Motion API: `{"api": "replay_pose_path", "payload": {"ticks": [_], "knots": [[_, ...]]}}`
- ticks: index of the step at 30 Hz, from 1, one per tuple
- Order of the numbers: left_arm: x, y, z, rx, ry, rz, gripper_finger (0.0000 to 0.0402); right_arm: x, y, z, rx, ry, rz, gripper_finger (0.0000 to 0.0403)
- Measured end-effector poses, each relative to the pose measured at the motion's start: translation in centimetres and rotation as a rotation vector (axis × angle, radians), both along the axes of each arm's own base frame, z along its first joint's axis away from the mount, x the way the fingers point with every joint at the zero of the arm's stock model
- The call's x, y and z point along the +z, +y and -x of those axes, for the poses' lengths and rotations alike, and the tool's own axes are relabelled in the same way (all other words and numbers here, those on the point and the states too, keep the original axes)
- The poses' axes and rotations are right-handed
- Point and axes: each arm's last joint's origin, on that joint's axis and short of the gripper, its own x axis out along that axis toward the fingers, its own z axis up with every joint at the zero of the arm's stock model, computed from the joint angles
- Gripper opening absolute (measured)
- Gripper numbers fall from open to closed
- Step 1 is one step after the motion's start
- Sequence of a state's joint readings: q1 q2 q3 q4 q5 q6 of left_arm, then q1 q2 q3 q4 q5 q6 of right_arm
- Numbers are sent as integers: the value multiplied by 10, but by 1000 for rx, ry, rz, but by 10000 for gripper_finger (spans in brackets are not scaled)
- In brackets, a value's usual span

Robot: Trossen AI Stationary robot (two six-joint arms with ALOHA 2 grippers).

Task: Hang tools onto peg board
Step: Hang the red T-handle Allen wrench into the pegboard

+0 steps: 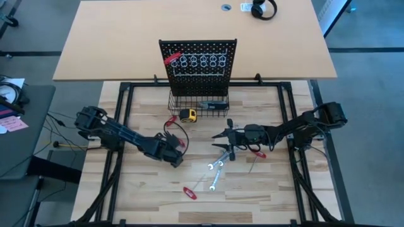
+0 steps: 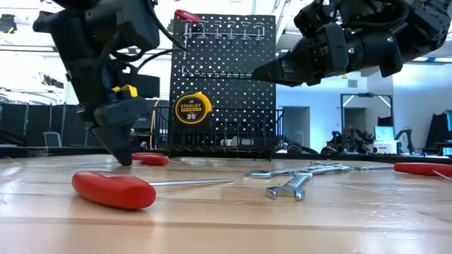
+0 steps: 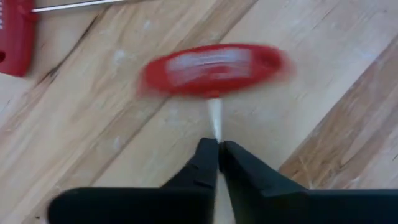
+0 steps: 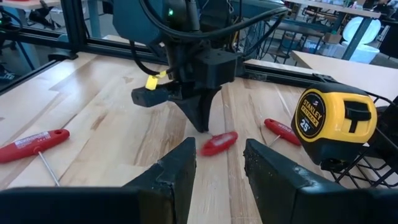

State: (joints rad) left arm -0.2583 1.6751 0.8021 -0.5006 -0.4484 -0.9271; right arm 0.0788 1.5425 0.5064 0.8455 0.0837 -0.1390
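Note:
The black peg board (image 1: 197, 60) stands upright at the table's far side, a wire basket (image 1: 199, 104) at its base. One red-handled tool (image 1: 172, 58) hangs at its top left corner. My left gripper (image 3: 219, 149) is low at the table, left of the middle, shut on a red T-handled key (image 3: 211, 68). My right gripper (image 4: 217, 168) hovers open above the table, right of the middle, pointing at the left gripper (image 4: 199, 118). Silver wrenches (image 1: 216, 167) lie flat near the middle. Other red-handled keys (image 1: 189, 192) (image 1: 257, 152) lie on the wood. My left gripper pinches the thin metal shaft (image 3: 215, 118) of the red T-handled key between its two fingers, a short way from the handle. The fingers come down from above at a slant. The red handle (image 2: 150, 159) lies on the table beside the fingertips.
A yellow tape measure (image 1: 187, 115) sits in front of the basket. Another red handle with its shaft (image 3: 15, 37) lies close to the held key. A black metal frame (image 1: 123, 126) borders the wooden table top. Headphones (image 1: 263, 9) lie on the far desk.

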Motion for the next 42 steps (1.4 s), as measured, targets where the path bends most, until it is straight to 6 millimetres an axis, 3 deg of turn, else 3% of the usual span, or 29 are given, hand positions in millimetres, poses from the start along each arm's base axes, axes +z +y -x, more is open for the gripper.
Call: {"api": "replay_pose_path", "payload": {"ticks": [13, 19, 24, 27, 32, 37, 42], "knots": [[30, -12, 7, -209, -96, -17, 0, -1, 6, 1, 32, 7, 7, 148], [36, -13, 15, -381, -411, 61, 0, -1, 14, 1, 84, 4, 121, 152], [35, -16, 23, -587, -724, 166, 0, 9, 23, -4, 148, -38, 189, 191], [37, -17, 25, -667, -839, 221, 0, 19, 27, -16, 210, -64, 195, 229], [39, -17, 25, -690, -869, 212, 0, 18, 34, -51, 281, -26, 239, 263], [39, -17, 25, -695, -866, 206, 0, 8, 41, -82, 319, 9, 263, 258], [39, -17, 25, -697, -863, 203, 0, 6, 43, -93, 325, 39, 262, 224]]}}
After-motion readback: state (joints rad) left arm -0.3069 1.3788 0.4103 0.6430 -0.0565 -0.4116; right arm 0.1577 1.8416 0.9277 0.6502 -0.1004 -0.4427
